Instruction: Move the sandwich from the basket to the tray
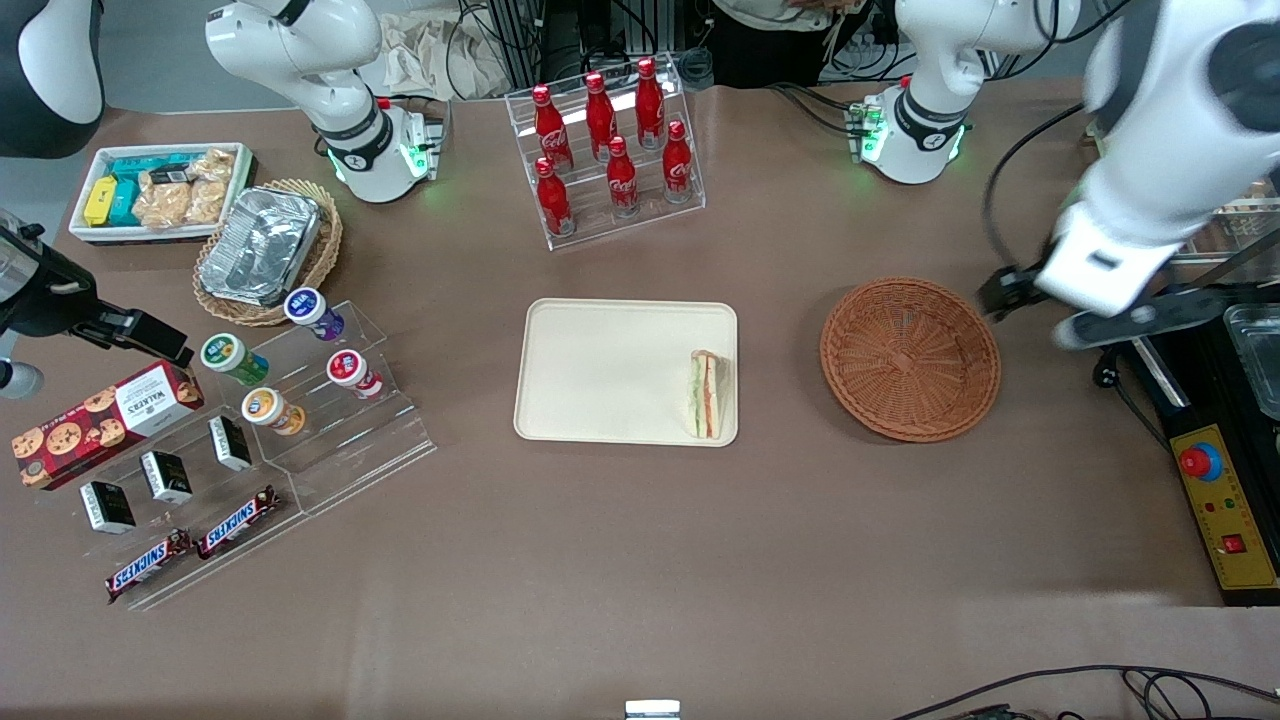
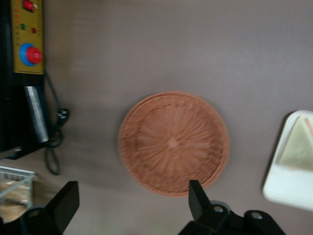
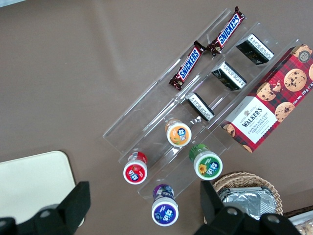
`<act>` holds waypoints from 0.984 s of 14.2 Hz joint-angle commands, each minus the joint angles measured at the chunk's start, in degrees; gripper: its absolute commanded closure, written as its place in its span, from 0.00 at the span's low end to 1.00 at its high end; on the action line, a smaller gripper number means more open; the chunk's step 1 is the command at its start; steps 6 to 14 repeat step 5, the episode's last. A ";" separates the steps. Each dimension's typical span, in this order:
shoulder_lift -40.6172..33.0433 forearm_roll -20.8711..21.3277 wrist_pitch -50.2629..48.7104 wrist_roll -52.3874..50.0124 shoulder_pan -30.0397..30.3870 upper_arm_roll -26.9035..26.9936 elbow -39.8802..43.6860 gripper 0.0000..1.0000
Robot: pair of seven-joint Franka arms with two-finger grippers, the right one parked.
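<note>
On the brown worktop (image 1: pixel 700 560), seen from the front: sandwich (image 1: pixel 707 394) lying inside the cream tray (image 1: pixel 600 370), tight against the tray's rim at the end nearest the basket (image 1: pixel 910 358), filling stripes facing up. Basket sitting just beside the tray toward the working arm's end, holding nothing. Pincer (image 1: pixel 1005 292) raised above the worktop close to the basket's rim, blurred in this view. Rack of red cola bottles (image 1: pixel 610 150) standing farther from the camera than the tray. Toward the parked arm's end: clear stepped stand with yogurt cups (image 1: pixel 285 375), Snickers bars (image 1: pixel 195 548), a Walkers biscuit box (image 1: pixel 105 422), a foil tray (image 1: pixel 262 245) in a tan wicker basket and a white bin of snacks (image 1: pixel 160 190).

From the working arm's wrist: pincer (image 2: pixel 132 200) with fingers (image 2: pixel 198 198) spread wide apart, gripping nothing, above the woven basket (image 2: pixel 173 143). Corner of the tray (image 2: pixel 286 188) showing beside the basket, sandwich (image 2: pixel 303 147) on it. Yellow control box with a red button (image 2: pixel 29 41) lying well apart from the basket.

From the parked arm's wrist: stepped stand with its cups (image 3: pixel 178 134), Snickers bars (image 3: pixel 210 46) and biscuit box (image 3: pixel 271 98); one bare corner of the tray (image 3: pixel 34 186).
</note>
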 commanded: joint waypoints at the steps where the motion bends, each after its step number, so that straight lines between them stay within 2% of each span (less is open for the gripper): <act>1: -3.22 -0.97 -3.69 9.42 4.89 -0.61 0.74 0.01; 4: -7.35 -3.06 -9.83 15.67 9.55 -0.61 0.92 0.01; 5: -8.50 -4.04 -10.46 16.03 9.91 -0.52 1.09 0.01; 14: -8.50 -4.04 -10.46 16.03 9.91 -0.52 1.09 0.01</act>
